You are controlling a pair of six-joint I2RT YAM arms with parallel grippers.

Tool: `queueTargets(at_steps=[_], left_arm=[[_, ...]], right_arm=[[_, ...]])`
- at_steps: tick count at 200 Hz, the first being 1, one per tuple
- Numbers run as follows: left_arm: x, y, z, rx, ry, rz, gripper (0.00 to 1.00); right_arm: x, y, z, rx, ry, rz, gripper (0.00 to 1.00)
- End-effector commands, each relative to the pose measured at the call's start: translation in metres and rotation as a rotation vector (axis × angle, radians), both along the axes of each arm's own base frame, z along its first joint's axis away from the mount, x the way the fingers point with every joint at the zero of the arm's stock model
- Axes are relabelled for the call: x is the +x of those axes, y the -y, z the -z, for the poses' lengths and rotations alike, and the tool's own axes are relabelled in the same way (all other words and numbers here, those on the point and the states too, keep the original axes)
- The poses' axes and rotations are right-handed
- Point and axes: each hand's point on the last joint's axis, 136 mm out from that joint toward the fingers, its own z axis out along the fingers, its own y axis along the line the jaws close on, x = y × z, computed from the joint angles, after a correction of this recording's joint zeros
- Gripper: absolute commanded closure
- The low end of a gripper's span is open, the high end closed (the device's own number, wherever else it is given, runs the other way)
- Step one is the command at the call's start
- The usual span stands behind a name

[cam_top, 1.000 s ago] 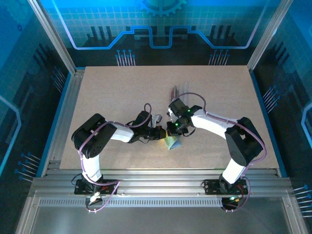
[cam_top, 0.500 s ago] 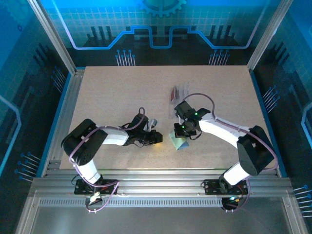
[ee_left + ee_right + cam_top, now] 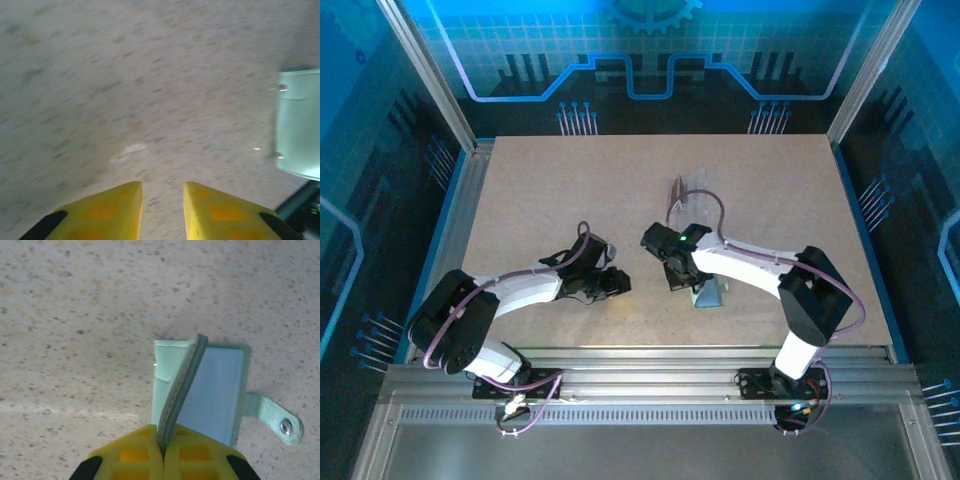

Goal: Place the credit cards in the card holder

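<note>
Jutting between right fingers (image 3: 131, 454), card holder (image 3: 169, 367)

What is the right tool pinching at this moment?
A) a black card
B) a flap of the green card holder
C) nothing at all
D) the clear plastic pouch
B: in the right wrist view, the right tool is closed on the raised flap of the card holder.
</note>
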Motion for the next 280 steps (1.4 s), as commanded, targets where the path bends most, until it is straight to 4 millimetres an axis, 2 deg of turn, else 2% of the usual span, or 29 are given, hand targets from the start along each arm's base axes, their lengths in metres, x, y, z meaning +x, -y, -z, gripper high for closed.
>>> queueTargets(at_steps=[1,38,83,109,135,175,202,223,237,258,274,280], left_arm=[[-0.009,-0.025,0.005,0.118,-0.032,-0.026,0.70],[-0.012,-0.032,0.007,0.120,-0.043,-0.047,0.69],[-0.014,-0.038,0.002,0.103,-0.045,-0.061,0.65],[-0.010,-0.037,-0.010,0.073,-0.033,-0.062,0.63],[-0.007,-0.030,-0.031,0.036,-0.003,-0.029,0.61],[0.002,-0.018,-0.073,-0.009,0.067,0.019,0.61],[0.008,-0.008,-0.094,-0.030,0.094,0.046,0.61],[0.008,0.004,-0.105,-0.035,0.115,0.087,0.66],[0.006,0.019,-0.111,-0.039,0.125,0.134,0.70],[0.004,0.047,-0.116,-0.056,0.123,0.207,0.83],[0.004,0.068,-0.115,-0.059,0.119,0.249,0.90],[0.005,0.076,-0.114,-0.061,0.119,0.264,0.92]], right_arm=[[0.003,-0.023,0.001,0.018,0.008,-0.009,0.93],[-0.005,-0.072,0.013,0.200,-0.072,-0.096,0.75],[-0.014,-0.103,0.019,0.378,-0.160,-0.173,0.53],[-0.018,-0.116,0.011,0.500,-0.201,-0.223,0.48],[-0.016,-0.116,-0.013,0.580,-0.187,-0.264,0.44],[-0.008,-0.072,-0.037,0.555,-0.115,-0.207,0.42],[-0.004,-0.039,-0.035,0.551,-0.089,-0.131,0.47],[-0.002,-0.021,-0.026,0.511,-0.086,-0.083,0.72],[-0.003,-0.025,-0.018,0.507,-0.112,-0.094,0.84],[-0.003,-0.027,0.001,0.463,-0.151,-0.087,0.99],[0.001,-0.017,0.010,0.434,-0.144,-0.045,1.00],[0.002,-0.011,0.011,0.430,-0.136,-0.025,0.95]])
